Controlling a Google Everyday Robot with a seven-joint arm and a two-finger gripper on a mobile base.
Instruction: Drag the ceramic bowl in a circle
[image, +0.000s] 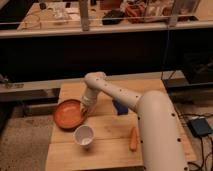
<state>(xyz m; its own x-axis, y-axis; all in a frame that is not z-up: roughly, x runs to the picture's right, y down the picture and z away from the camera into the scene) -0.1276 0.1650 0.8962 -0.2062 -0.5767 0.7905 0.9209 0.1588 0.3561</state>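
Orange-brown and shiny, the wide, shallow, round ceramic bowl (67, 115) sits on the light wooden counter (107, 125). It is near the counter's left edge, about halfway back. It stands flat with its open side up, and I see nothing in it.

The robot's gripper (86, 108) is down at the bowl's right rim, right up against it. I cannot tell how its jaws stand, spread or pinching. The thick white arm (150, 117) comes in from the right of the bowl. It bends at a round joint just behind the bowl and points down to the rim.

A small round white cup (84, 135) stands upright just in front of the bowl and a little to its right, open side up. It is very close to the bowl, but I cannot tell if they touch.

A long orange carrot (133, 139) lies well to the right of the bowl, past the cup and close beside the arm. A small dark blue thing (120, 106) lies to the right of the bowl, partly hidden behind the arm. Far to the right of the bowl, down on the floor, a flat dark box (200, 126) lies among cables.
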